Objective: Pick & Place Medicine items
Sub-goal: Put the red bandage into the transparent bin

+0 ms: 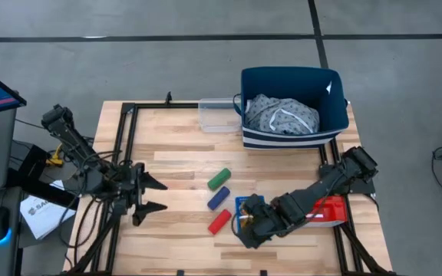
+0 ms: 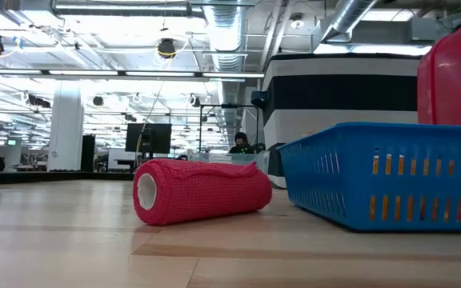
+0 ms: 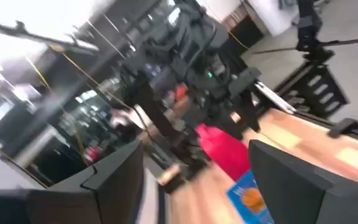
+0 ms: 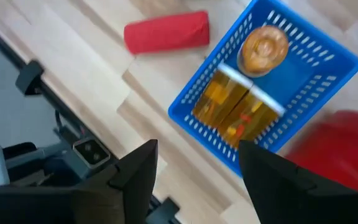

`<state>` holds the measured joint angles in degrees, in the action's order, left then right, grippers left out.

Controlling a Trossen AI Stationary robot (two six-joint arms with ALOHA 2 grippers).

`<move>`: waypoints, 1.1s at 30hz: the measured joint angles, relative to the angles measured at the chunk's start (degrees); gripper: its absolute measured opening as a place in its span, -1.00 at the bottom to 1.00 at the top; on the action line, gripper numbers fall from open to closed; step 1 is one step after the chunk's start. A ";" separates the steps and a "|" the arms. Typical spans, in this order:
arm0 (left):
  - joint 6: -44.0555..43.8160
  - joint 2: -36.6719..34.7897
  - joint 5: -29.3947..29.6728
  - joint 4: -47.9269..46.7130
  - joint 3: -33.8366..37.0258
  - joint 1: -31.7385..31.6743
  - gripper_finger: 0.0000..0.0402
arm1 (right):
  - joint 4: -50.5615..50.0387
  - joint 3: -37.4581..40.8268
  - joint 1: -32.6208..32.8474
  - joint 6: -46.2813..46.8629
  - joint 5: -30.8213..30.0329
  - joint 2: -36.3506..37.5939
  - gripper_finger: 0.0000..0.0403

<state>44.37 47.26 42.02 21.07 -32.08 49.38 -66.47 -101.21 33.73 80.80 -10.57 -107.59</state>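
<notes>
While the left arm moves at the left side of the desk (image 1: 175,165), its left claw (image 1: 153,194) has both fingers spread wide and nothing between them. The right arm reaches in from the right edge, and its right claw (image 1: 245,228) hangs over a small blue basket (image 4: 325,51) near the desk's front. In the right wrist view that claw's fingers (image 4: 138,171) are parted wide and hold nothing.

Inside the blue basket lie the medicine items: two orange pill bottles (image 4: 235,109) on their sides, touching one another, and a third bottle (image 4: 263,50) standing up beside them with its round top toward the camera. A red object (image 4: 340,146), blurred, sits just beside the basket on the side away from the roll.

Just outside the basket on the bare wood lies a red roll (image 4: 166,31), apart from the basket wall. The high view shows it as the nearest of three capsule-shaped pieces in a slanted row, with a blue piece (image 1: 219,198) in the middle and a green piece (image 1: 219,179) farthest back. Farther back stands a large dark blue bin (image 1: 336,115) holding grey cloth (image 1: 282,115), with a clear box (image 1: 219,115) touching its left side.
</notes>
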 joint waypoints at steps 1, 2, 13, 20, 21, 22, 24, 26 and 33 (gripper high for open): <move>-2.47 0.71 -0.69 -2.75 -0.95 0.01 0.41 | 0.02 0.00 0.54 0.10 0.00 0.00 0.09; -5.97 1.54 -2.44 -6.26 -1.86 0.01 0.42 | 0.02 0.00 1.04 0.19 0.00 0.00 0.09; -34.83 21.52 -12.42 -11.53 -2.80 0.05 0.41 | 1.71 0.00 3.35 0.20 -1.01 0.00 0.09; -39.09 39.60 -13.02 -0.99 -2.73 -0.54 0.41 | 8.79 0.00 4.64 0.11 -2.98 0.00 0.09; -39.08 41.87 -13.02 1.96 -2.74 -1.11 0.41 | 9.92 0.00 4.95 -0.17 -3.64 0.00 0.09; -39.00 44.03 -12.98 4.64 -2.75 -1.75 0.41 | 10.92 0.00 5.18 -0.24 -4.28 0.00 0.09; -38.17 48.42 -13.01 9.35 -2.76 -2.98 0.39 | 12.29 0.00 5.45 -0.33 -5.19 0.00 0.09; -36.52 52.78 -12.64 12.31 -2.82 -4.39 0.37 | 13.84 0.00 5.96 -0.96 -6.61 0.00 0.09; -29.49 59.70 -7.70 16.46 -5.47 -7.15 0.30 | 16.48 0.00 6.80 -1.91 -9.03 0.00 0.09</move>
<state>14.88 106.96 34.32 37.53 -37.54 42.23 -49.98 -101.21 40.53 78.89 -19.59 -107.59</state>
